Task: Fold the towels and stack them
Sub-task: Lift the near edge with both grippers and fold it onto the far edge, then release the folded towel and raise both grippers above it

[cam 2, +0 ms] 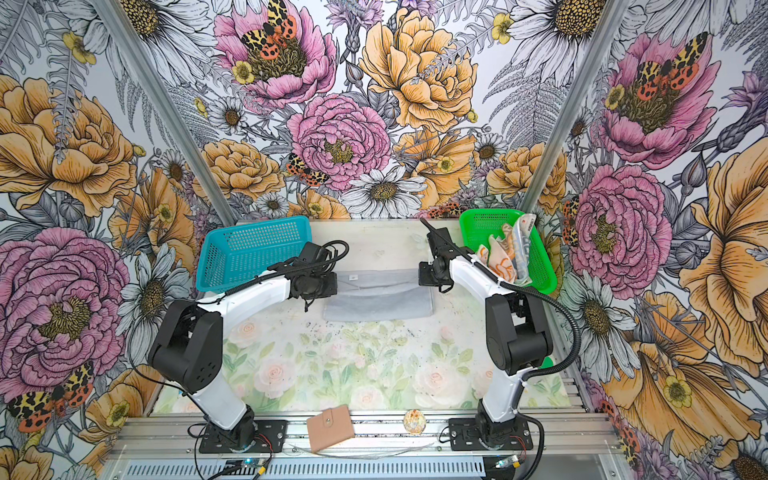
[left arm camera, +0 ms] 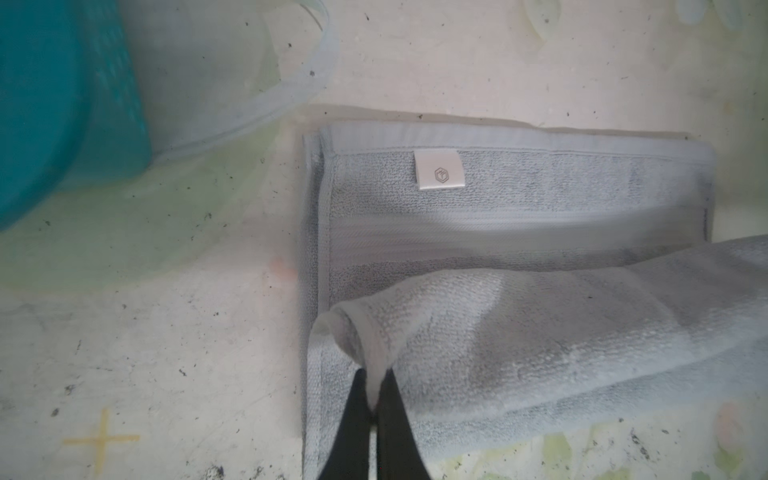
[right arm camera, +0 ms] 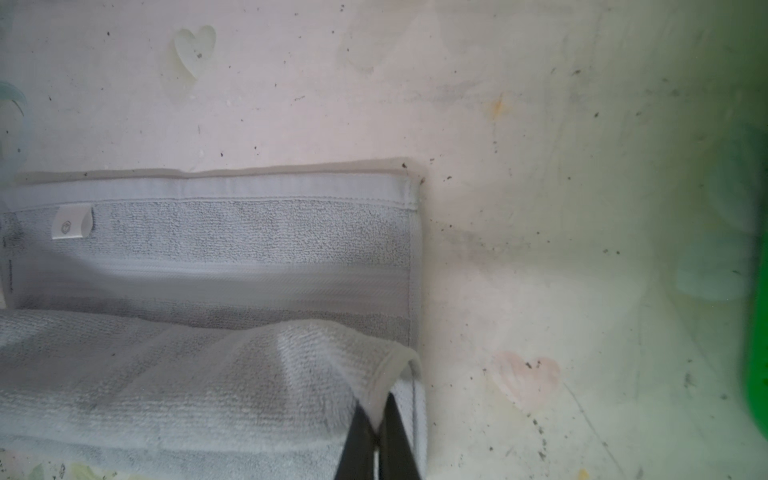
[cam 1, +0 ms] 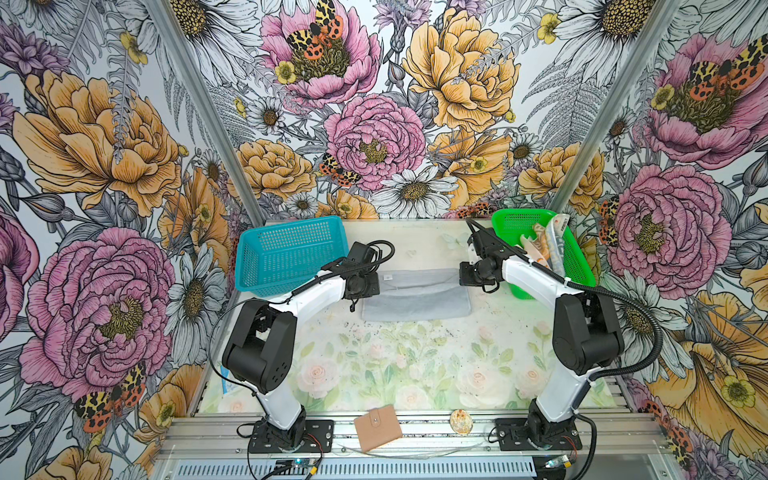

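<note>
Left gripper (left arm camera: 374,384) and right gripper (right arm camera: 376,411) each pinch a grey towel (cam 1: 415,300) corner; the far hem lies at 12 o'clock, long axis 9-to-3.

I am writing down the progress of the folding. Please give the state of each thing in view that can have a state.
grey towel: on the table, partly folded, one edge lifted over the rest.
left claw: shut on a grey towel corner.
right claw: shut on the other lifted corner.
teal basket: empty.
green basket: holds the orange-and-cream towel and lettered towel, both crumpled.
wallet: closed.
</note>
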Available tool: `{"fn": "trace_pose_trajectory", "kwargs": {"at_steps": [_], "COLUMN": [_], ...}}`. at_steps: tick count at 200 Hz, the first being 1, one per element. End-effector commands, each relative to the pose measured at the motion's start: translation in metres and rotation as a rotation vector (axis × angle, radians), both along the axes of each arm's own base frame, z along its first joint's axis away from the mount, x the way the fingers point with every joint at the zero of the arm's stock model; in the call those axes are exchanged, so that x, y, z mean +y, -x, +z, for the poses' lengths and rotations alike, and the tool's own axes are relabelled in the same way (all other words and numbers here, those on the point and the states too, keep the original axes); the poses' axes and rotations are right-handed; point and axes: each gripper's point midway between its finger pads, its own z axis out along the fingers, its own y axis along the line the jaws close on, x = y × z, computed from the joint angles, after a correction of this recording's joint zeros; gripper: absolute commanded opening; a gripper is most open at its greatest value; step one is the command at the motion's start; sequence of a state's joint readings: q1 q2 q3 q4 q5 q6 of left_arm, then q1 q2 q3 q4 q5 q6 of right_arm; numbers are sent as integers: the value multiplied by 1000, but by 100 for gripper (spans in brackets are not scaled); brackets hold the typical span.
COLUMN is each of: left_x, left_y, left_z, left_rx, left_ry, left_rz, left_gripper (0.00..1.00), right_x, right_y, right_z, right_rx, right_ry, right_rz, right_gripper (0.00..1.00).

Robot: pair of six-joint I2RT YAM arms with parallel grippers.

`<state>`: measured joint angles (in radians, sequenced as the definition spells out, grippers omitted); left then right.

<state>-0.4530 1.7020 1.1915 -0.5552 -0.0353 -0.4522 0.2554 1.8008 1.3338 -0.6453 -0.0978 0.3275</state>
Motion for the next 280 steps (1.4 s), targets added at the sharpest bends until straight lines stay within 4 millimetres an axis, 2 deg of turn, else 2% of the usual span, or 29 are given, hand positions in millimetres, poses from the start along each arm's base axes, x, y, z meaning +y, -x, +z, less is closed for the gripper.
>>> {"fn": "trace_pose_trajectory", "kwargs": {"at_steps": [1, 39, 46, 57, 91, 110, 121, 137, 168, 199, 223, 244, 280], "left_x": [3, 3, 1, -3, -11, -9, -10, -12, -5, -2, 1, 4, 8], "left_y": [-23, -40, -43, -49, -61, -56, -48, -32, -1, 15, 19, 16, 7], "left_z": [14, 11, 14, 21, 57, 71, 73, 63, 31, 9, -3, -14, -27], "left_rx": [-79, -93, -107, -132, -244, -286, -288, -271, -189, -130, -94, -58, -31], "left_ry": [9, 45, 52, 62, 54, 40, 37, 19, 9, 12, 18, 30, 21], "left_rz": [17, 26, 22, 7, -55, -67, -79, -88, -44, -38, -13, 17, 76], "left_gripper": [0, 4, 8, 12, 35, 38, 39, 39, 40, 45, 49, 55, 60], "right_x": [-6, -5, -4, -2, -5, -8, -9, -4, 19, 52, 72, 80, 89], "right_y": [-19, -34, -36, -39, -38, -27, -17, -4, 16, 18, 12, 3, -8], "right_z": [7, -10, -10, -8, 22, 39, 43, 44, 25, 13, 10, 1, -16], "right_rx": [-51, -28, -32, -42, -120, -165, -171, -174, -122, -104, -113, -109, -85], "right_ry": [30, 32, 34, 36, 42, 43, 34, -1, -81, -112, -145, -154, -151], "right_rz": [-9, 15, 22, 40, 49, 39, 30, 26, 56, 113, 143, 161, 206], "right_gripper": [0, 0, 6, 9, 25, 36, 37, 39, 39, 39, 43, 51, 55]}}
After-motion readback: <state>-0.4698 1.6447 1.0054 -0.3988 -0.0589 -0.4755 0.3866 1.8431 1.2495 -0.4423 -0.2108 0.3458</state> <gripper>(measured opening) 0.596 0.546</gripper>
